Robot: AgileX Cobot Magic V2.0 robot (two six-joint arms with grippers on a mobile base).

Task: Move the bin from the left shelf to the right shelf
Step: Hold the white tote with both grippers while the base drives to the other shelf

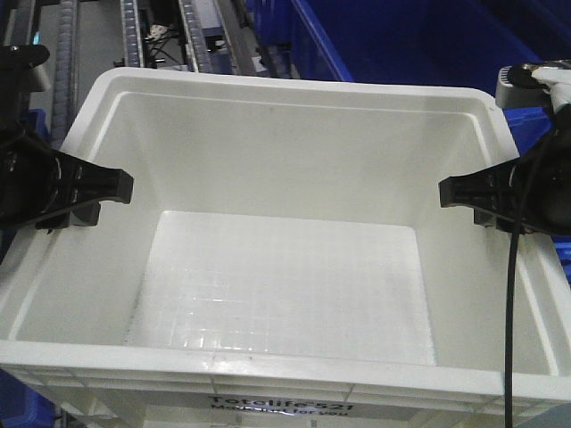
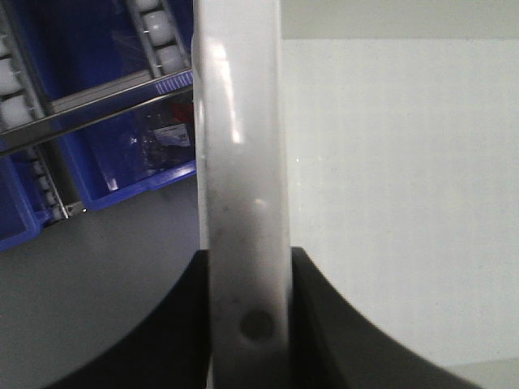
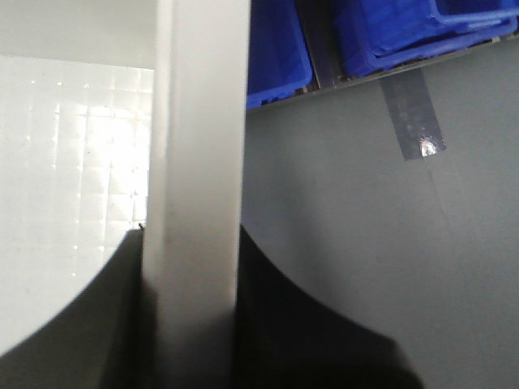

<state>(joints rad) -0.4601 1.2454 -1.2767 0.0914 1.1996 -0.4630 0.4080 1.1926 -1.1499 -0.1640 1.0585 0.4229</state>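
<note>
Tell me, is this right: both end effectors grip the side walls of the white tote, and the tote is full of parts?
Not quite. The white tote is empty: the front-facing view shows its bare gridded floor. The left end effector and right end effector do grip its side walls.

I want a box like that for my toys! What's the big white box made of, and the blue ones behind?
The bin looks like white moulded plastic, smooth and slightly glossy: light glints on its gridded floor. The blue bins behind look like shiny plastic too, though only partly visible.
</note>
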